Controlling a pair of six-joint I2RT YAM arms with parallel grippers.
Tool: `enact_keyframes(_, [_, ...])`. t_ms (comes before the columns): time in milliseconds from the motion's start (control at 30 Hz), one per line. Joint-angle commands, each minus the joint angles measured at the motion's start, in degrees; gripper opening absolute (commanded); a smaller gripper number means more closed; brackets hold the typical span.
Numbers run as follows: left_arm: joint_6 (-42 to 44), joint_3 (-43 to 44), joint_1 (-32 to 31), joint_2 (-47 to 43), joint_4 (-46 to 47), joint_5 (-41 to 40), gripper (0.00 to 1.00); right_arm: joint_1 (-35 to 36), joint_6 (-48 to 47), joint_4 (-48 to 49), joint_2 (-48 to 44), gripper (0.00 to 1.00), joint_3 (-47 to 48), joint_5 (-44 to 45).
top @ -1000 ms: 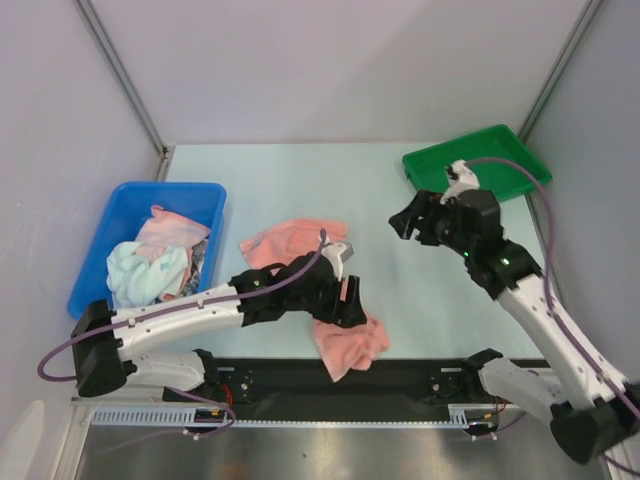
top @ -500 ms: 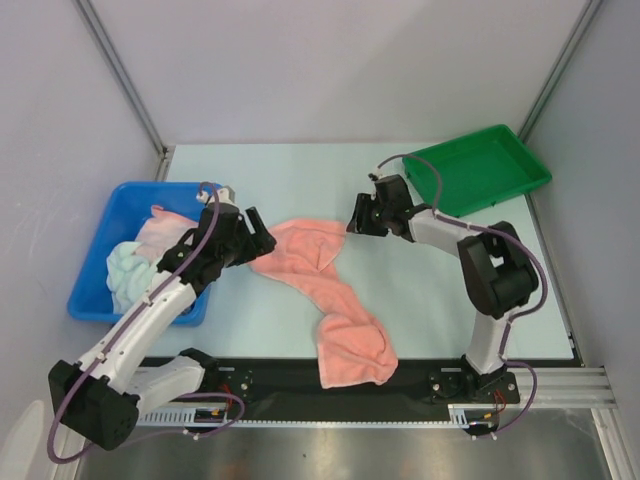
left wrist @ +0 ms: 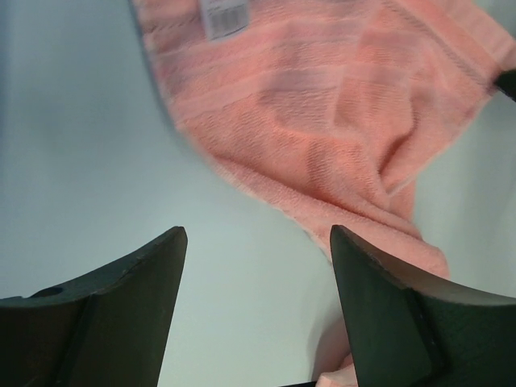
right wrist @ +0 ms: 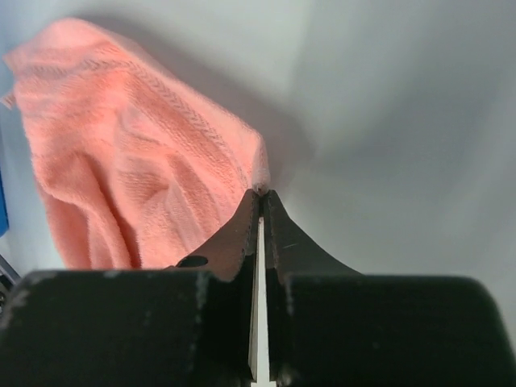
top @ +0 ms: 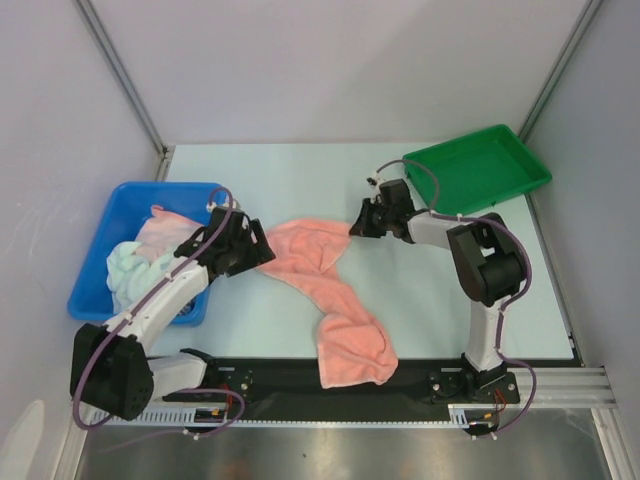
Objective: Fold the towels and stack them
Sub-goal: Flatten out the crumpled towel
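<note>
Right gripper (right wrist: 260,196) pinches only the very corner tip of the salmon-pink terry towel (right wrist: 137,153), so it may slip out when pulled. Left gripper (left wrist: 256,242) is spread and holds nothing.

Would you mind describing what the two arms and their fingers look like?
The left arm and right arm both have white links with black joints, and a purple cable runs along each. The left fingers are dark, broad and taper to points; the right fingers are black, curving to thin tips.
</note>
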Motion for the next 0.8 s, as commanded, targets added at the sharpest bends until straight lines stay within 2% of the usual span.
enact_keyframes(0, [1.79,3.46,0.33,2.36,1.59,-0.78,0.77,-5.10,0.23,0.15,-5.37,0.00,-4.66,-2.65])
enact_keyframes(100, [1.53,6.18,0.42,5.70,1.41,-3.51,0.77,-6.60,-1.61,-3.89,-6.52,0.00,-5.82,-3.28])
enact_keyframes(400, [3.81,15.15,1.30,18.52,3.87,-6.06,0.74,-8.62,-5.39,-4.69,-9.51,0.00,-10.48,-4.33])
enact_keyframes(633, [7.68,25.34,2.09,30.99,3.35,-5.98,0.63,-9.50,-6.28,-4.69,-11.54,0.00,-10.92,-5.03])
enact_keyframes(767, [9.53,30.69,2.17,37.51,2.12,-5.89,0.60,-9.50,-6.28,-4.25,-12.33,0.00,-11.27,-5.65])
